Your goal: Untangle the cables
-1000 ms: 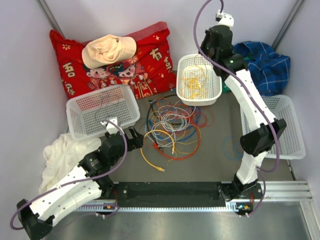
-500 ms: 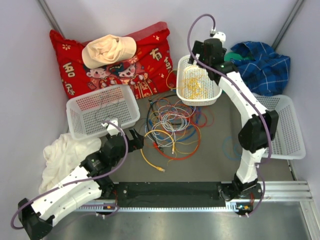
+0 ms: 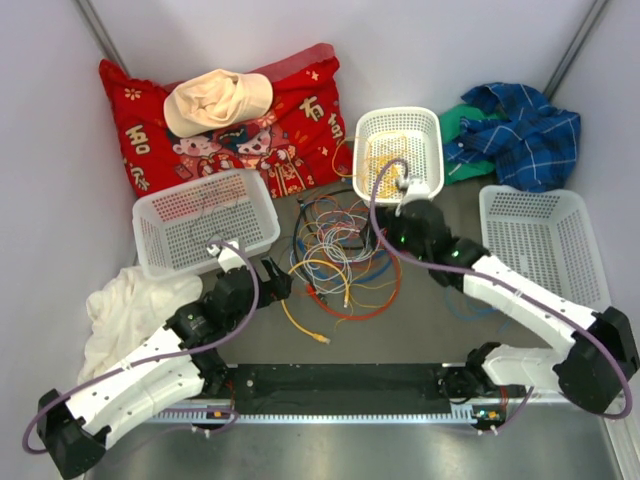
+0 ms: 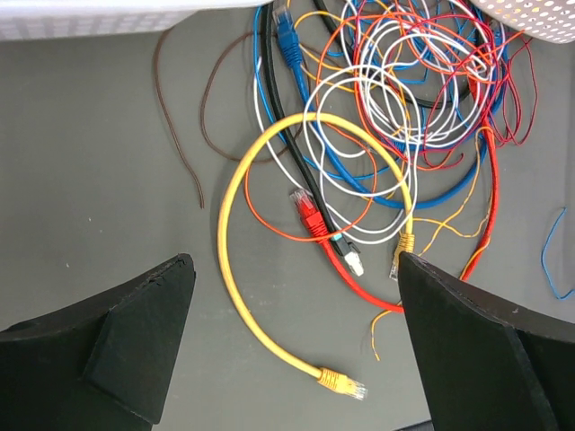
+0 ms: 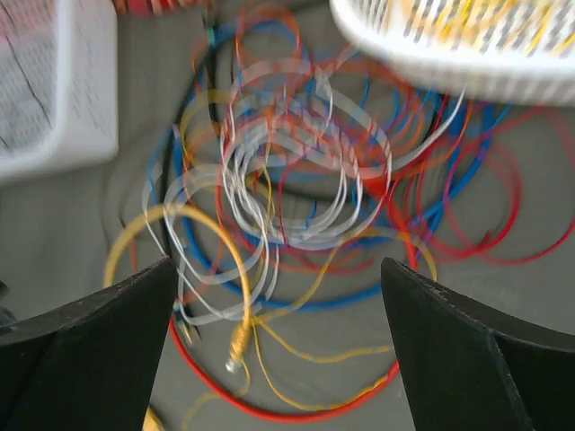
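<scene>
Three white mesh baskets, two robot arms, one red cushion, one beige cap, one plaid shirt, one white cloth and one cable tangle are crowding one grey table.

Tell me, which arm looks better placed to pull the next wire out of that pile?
Left, probably. The left hand, open, hangs over a yellow wire whose end lies free at the near edge of the pile, easy to lift away. The right hand, open too, is over the dense middle, where wires cross each other.
</scene>
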Robot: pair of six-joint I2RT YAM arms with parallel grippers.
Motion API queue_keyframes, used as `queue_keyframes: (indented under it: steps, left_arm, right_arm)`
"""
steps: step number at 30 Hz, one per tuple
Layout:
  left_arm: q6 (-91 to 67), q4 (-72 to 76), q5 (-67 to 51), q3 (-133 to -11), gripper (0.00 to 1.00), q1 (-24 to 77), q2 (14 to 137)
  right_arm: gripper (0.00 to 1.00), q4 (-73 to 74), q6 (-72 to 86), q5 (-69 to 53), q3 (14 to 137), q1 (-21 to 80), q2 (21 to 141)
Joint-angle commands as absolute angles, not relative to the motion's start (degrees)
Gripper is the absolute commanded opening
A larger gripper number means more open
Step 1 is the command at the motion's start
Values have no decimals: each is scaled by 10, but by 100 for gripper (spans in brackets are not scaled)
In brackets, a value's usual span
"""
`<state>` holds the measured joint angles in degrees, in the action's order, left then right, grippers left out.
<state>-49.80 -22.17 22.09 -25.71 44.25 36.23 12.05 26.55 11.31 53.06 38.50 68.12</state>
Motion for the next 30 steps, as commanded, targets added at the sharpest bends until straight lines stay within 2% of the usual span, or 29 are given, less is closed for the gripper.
queue_keyframes:
  steps: [1,5,11,22,27,30]
  left_arm:
    - [-531,-238,207,-280,99,443,356]
    - [-541,-240,200,-280,99,443,358]
    - [-547,-252,196,-281,99,443,356]
    - [-554,-245,191,-274,99,443,354]
    - [-555,-254,194,-271,99,444,336]
    - [-555,-264,199,-266,99,444,323]
  right_arm:
    - [91,76,293,108,419,442,662]
    - [85,44,315,90,355,458,665]
    - [85,20,306,104,324,491,683]
    - [99,-19,326,110,419,507,816]
    - [98,-49,349,82,462,507,897]
    - [91,-65,356,75,475,506,932]
